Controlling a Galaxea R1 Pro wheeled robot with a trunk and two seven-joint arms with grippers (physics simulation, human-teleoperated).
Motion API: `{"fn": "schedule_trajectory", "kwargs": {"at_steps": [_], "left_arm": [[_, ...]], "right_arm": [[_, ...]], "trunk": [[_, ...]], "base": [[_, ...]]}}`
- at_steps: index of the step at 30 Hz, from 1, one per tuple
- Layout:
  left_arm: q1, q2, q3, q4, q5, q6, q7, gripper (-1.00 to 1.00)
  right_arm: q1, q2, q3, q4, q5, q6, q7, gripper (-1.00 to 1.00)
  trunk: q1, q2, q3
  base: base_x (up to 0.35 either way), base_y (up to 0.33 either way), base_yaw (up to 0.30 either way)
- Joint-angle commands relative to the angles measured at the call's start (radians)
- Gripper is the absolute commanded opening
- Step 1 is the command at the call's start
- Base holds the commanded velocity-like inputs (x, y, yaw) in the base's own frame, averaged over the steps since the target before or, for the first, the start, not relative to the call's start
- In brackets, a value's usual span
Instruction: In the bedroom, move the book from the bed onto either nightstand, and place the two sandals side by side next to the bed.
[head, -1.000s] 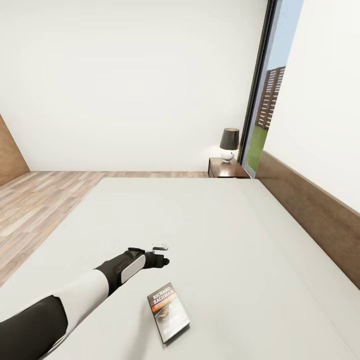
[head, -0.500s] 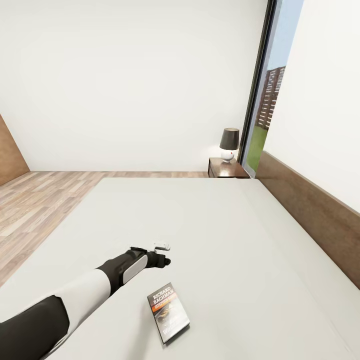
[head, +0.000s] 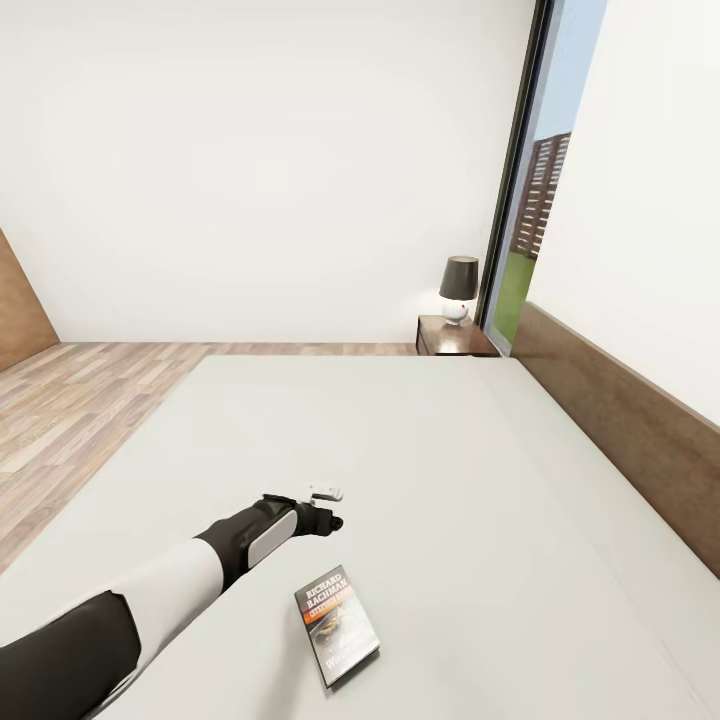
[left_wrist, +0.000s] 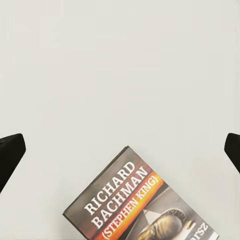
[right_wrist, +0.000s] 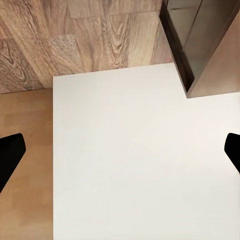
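Left gripper (head: 322, 508): hovering over the bed (head: 420, 450), jaws standing wide apart with nothing between them; one black fingertip (left_wrist: 10, 155) is showing at each edge of the left wrist view.
Book (head: 337, 624): lying flat on the mattress, cover up, just beside the left gripper and nearer the robot, untouched.
Right gripper (right_wrist: 120, 155): fingers spread wide, holding nothing, hanging over a white surface beside wood floor (right_wrist: 75, 35).
Nightstand (head: 452, 336): standing at the bed's far corner, carrying a lamp (head: 458, 288).

A plain white wall (head: 270, 170) meets wood-plank flooring (head: 70, 420). Right of the wall runs a tall dark-framed window (head: 535, 190), a black-shaded table lamp (head: 458, 288) just beside it.
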Motion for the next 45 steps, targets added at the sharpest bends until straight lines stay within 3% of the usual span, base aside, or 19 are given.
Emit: {"fn": "schedule_trajectory", "kwargs": {"at_steps": [1,45], "left_arm": [[-0.001,0.001,-0.006,-0.002,0.01,0.001,0.008,1.0],[-0.001,0.001,-0.006,-0.002,0.011,-0.003,0.004,1.0]], "right_arm": [[-0.001,0.0,-0.008,0.002,0.011,0.001,-0.004,1.0],[-0.001,0.001,-0.007,0.002,0.011,0.001,-0.004,1.0]], "trunk": [[0.0,0.0,-0.001],[0.0,0.0,-0.001]], "base": [[0.0,0.0,0.0],[-0.007,-0.06,0.0]]}}
